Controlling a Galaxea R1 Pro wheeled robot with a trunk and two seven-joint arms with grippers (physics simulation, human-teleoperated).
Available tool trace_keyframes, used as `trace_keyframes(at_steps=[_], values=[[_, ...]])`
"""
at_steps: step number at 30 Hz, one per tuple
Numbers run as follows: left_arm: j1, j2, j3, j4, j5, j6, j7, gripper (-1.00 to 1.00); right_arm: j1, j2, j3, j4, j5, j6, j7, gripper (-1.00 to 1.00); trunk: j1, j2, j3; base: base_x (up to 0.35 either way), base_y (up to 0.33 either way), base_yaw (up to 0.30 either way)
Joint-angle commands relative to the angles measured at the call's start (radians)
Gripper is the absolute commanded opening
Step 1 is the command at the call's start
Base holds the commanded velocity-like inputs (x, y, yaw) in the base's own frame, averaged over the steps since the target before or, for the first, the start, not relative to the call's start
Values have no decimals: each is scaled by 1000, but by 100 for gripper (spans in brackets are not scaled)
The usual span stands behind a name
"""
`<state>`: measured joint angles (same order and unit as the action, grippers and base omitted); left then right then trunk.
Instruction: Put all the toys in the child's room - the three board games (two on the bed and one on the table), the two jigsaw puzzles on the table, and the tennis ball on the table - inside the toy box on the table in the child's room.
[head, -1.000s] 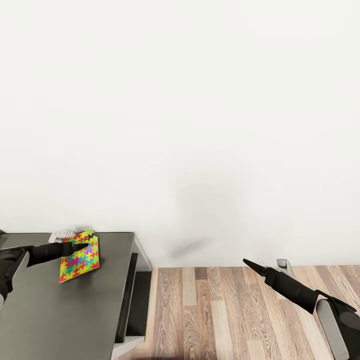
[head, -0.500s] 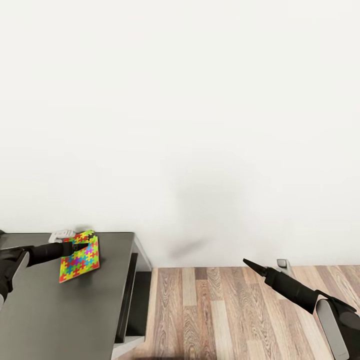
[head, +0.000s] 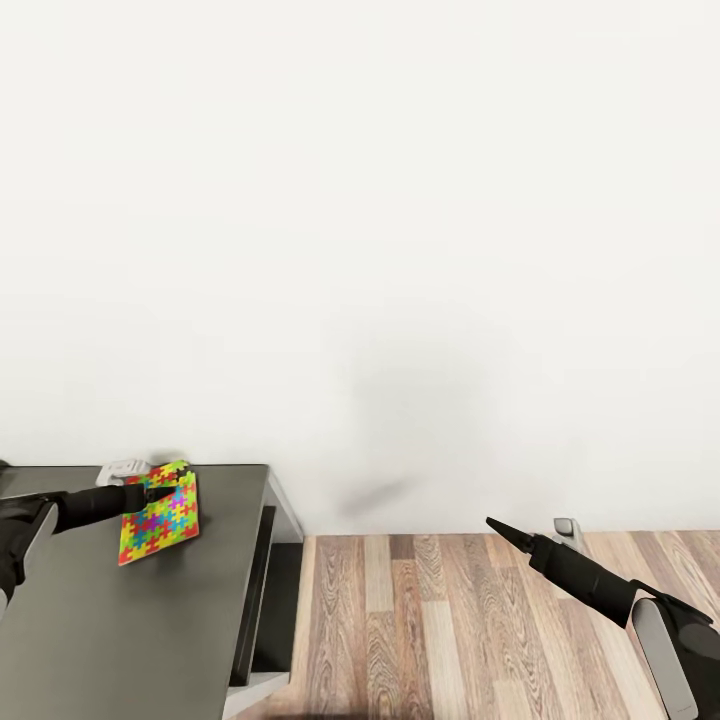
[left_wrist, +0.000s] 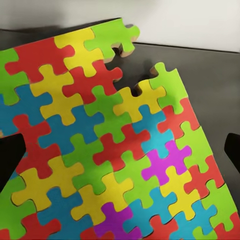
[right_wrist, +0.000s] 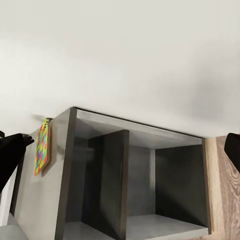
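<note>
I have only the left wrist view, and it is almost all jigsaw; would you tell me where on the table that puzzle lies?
Observer: From the head view, the jigsaw puzzle lies near the back edge of the dark table, close to the wall.
Operator: Thank you. Is anything next to it?
Observer: A small white object shows just beside it, but that is part of the left gripper.
Operator: And where is the other arm?
Observer: The right gripper is out over the wood floor, past the table's right end, with its jaws apart and nothing between them.
</note>
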<state>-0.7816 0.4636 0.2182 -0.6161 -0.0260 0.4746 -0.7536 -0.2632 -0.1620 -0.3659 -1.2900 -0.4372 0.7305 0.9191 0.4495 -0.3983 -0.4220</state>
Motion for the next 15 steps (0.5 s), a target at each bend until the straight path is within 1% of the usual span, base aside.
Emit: trace_keyframes(at_steps=[1, 6, 8, 11, 15], values=[[-1, 0, 4, -1, -3, 8, -5, 100, -1, 0, -1, 0, -3, 6, 1, 100, 1, -2, -2, 0, 0, 0], [-1, 9, 4, -1, -2, 9, -2, 100, -1, 0, -1, 0, -3, 6, 1, 100, 1, -2, -2, 0, 0, 0], [-1, 16, 4, -1, -2, 11, -2, 100, -1, 0, -1, 0, -3, 6, 1, 100, 1, -2, -2, 0, 0, 0], [-1, 34, 4, -1, -1, 13, -1, 100, -1, -1, -1, 0, -3, 6, 1, 100, 1, -2, -2, 0, 0, 0], [-1, 41, 5, -1, -1, 14, 2, 100, -1, 0, 0, 0, -3, 6, 1, 100, 1, -2, -2, 0, 0, 0]])
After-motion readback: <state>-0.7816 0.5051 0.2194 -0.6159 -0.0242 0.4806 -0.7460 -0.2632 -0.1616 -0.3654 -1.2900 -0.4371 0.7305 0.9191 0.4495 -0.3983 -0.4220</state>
